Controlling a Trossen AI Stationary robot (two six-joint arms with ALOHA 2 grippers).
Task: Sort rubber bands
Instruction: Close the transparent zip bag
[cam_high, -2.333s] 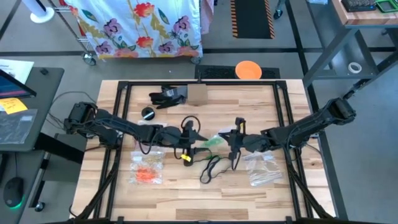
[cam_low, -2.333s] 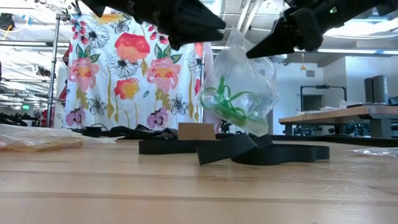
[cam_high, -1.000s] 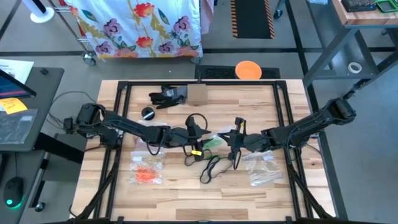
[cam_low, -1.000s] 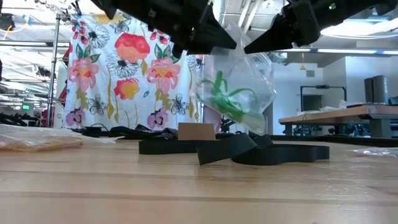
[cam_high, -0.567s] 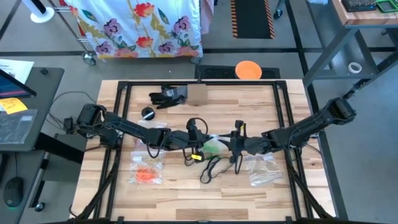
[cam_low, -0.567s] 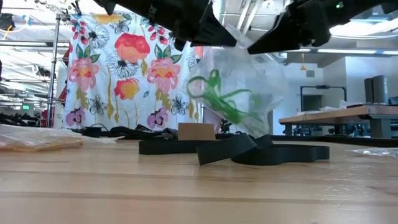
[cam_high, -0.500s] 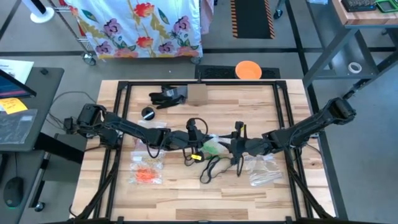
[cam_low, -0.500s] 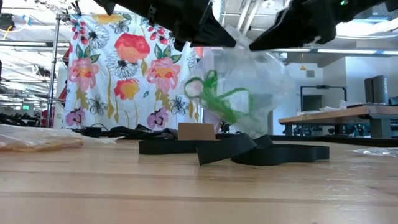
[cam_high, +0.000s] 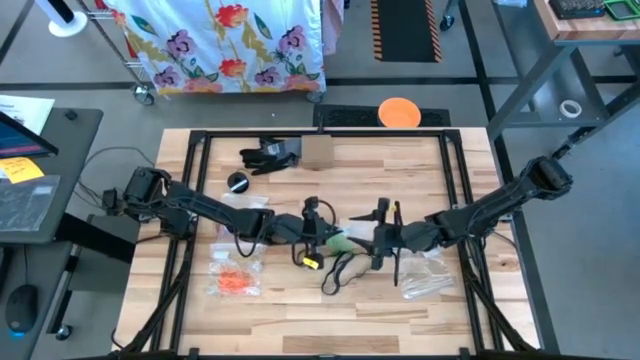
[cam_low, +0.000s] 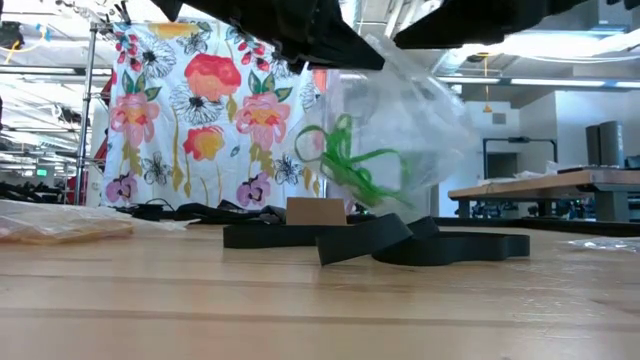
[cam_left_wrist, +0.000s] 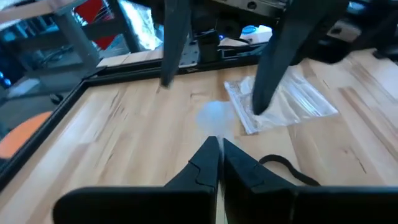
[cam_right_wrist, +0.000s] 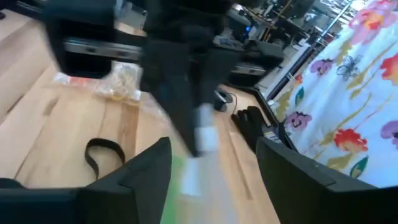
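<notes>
A clear zip bag (cam_low: 400, 125) with green rubber bands (cam_low: 352, 162) inside hangs over the middle of the table. My left gripper (cam_high: 325, 238) is shut on it and shows shut in its own wrist view (cam_left_wrist: 217, 144). My right gripper (cam_high: 372, 240) stands just to the bag's right. Its two fingers are wide apart (cam_right_wrist: 221, 180) and touch nothing. In the right wrist view the bag (cam_right_wrist: 198, 152) shows blurred below the left gripper. A bag of orange rubber bands (cam_high: 235, 278) lies flat on the table's near left. My left gripper pinches the clear bag at its top edge (cam_low: 385, 62) between its two shut fingers. The fingers slant slightly downward from the table's left side. The bag hangs below them, bulging toward the right, clear of the table, with the green bands gathered low inside.
A black strap (cam_high: 340, 268) lies under the bag. A clear bag (cam_high: 425, 275) lies at the near right. A black glove (cam_high: 268, 155), a cardboard box (cam_high: 318, 152) and a small black round thing (cam_high: 238, 182) sit at the far side.
My right gripper has let go of the bag's top and risen a little. The bag now hangs from my left gripper alone. It has swung and spread out, and the green bands have shifted toward the left gripper's side.
</notes>
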